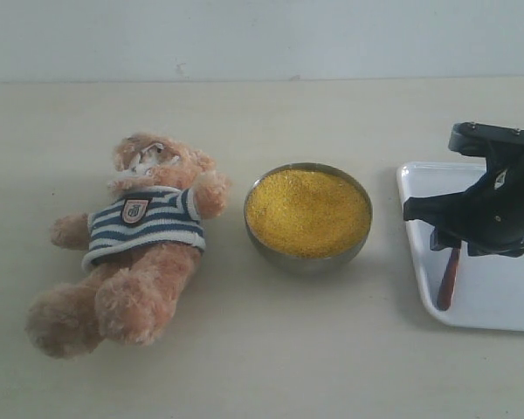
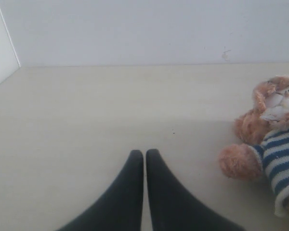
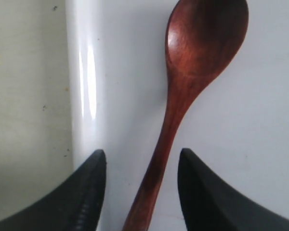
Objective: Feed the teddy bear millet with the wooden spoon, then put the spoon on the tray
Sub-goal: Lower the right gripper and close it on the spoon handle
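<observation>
The teddy bear (image 1: 135, 240) lies on its back at the left of the table in its striped shirt; its head and arm also show in the left wrist view (image 2: 272, 130). A metal bowl of yellow millet (image 1: 307, 210) stands in the middle. The wooden spoon (image 3: 183, 96) lies flat on the white tray (image 1: 506, 305) near the tray's left rim; only its handle (image 1: 448, 278) shows in the exterior view. My right gripper (image 3: 142, 156) hovers open over the handle, a finger on each side, neither touching it. My left gripper (image 2: 144, 153) is shut and empty over bare table beside the bear.
The tray's left rim (image 3: 84, 77) runs close beside the spoon. Pale tabletop lies between bear, bowl and tray. A white wall (image 1: 262, 35) backs the table.
</observation>
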You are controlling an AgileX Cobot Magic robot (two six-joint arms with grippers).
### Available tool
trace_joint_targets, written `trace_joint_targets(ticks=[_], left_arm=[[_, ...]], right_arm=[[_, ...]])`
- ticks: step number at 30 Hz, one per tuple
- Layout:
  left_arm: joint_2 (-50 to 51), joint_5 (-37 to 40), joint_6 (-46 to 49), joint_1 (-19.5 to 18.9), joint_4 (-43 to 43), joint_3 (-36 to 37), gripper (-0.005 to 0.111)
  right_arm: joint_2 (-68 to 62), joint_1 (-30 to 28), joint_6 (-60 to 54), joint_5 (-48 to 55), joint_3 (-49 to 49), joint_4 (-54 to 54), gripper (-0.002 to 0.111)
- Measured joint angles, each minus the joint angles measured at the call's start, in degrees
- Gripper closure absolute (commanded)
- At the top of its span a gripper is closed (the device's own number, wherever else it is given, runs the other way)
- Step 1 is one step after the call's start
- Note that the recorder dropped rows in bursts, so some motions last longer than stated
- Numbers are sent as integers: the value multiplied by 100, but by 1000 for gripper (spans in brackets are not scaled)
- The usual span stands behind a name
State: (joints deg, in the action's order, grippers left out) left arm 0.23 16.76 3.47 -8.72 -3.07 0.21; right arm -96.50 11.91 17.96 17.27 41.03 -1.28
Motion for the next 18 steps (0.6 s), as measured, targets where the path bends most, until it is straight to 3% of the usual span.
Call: trace_joint_targets(ticks=[18], left_arm=[[0, 0, 0, 0, 0, 0, 103]], right_arm=[[-350, 0, 79, -108, 13, 93, 65]])
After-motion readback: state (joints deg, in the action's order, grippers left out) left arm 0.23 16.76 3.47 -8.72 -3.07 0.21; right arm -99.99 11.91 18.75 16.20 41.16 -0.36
